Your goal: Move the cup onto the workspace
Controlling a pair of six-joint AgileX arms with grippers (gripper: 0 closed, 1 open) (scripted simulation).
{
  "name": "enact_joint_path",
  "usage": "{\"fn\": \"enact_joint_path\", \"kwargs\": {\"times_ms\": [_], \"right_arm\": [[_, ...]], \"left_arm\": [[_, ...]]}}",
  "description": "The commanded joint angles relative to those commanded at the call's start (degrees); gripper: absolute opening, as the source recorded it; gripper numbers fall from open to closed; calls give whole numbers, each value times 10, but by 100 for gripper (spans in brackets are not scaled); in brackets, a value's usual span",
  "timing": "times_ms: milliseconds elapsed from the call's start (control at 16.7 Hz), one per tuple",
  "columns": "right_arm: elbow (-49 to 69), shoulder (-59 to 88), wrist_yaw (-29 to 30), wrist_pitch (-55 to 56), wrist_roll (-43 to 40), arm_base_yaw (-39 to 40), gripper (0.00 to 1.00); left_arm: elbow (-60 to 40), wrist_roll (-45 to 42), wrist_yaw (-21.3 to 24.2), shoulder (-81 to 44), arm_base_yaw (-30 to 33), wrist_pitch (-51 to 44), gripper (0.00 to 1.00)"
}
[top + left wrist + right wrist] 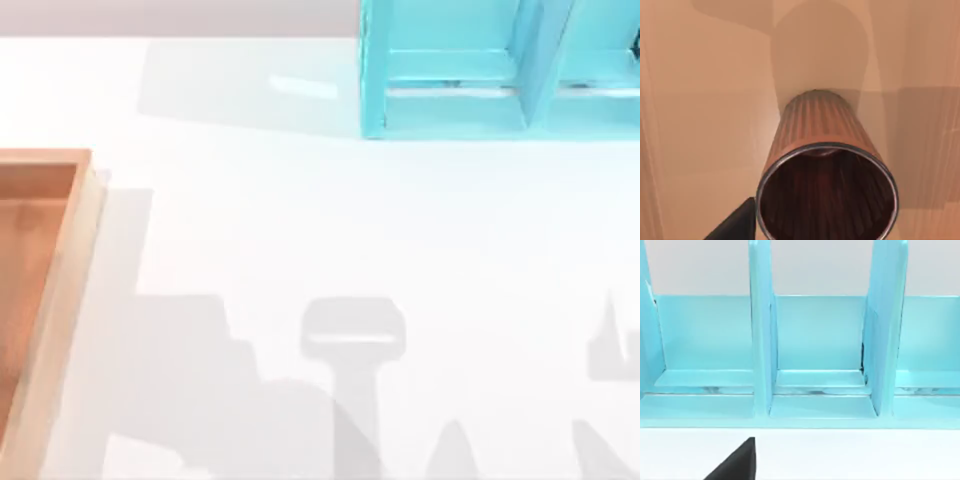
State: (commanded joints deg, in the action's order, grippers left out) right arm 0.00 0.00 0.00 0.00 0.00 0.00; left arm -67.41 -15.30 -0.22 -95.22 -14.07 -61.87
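The cup (826,165) is reddish-brown and ribbed, with a dark inside and a thin metal rim. It stands upright on the orange-brown floor of the wooden tray (700,100), seen close from above in the left wrist view. A black part of my left gripper (735,225) sits just beside the cup's rim. The workspace (350,230) is the wide white tabletop in the top view. A black part of my right gripper (737,462) hangs over the white tabletop, facing the turquoise shelf unit (815,340).
The wooden tray (75,260) lies at the table's left edge, with a raised rim. The turquoise shelf unit (450,100) stands at the back right, with upright dividers. Grey shadows of the arms fall across the table's front.
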Motion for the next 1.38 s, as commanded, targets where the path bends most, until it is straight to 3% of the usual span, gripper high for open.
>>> {"fn": "enact_joint_path", "kwargs": {"times_ms": [240,540,1320,1380], "right_arm": [[0,0,0,0,0,0,100],[0,0,0,0,0,0,100],[0,0,0,0,0,0,100],[0,0,0,0,0,0,100]], "left_arm": [[71,-2,0,-21,-2,89,100],[79,-3,0,-24,-3,99,100],[79,-3,0,-24,-3,99,2],[79,-3,0,-24,-3,99,0]]}}
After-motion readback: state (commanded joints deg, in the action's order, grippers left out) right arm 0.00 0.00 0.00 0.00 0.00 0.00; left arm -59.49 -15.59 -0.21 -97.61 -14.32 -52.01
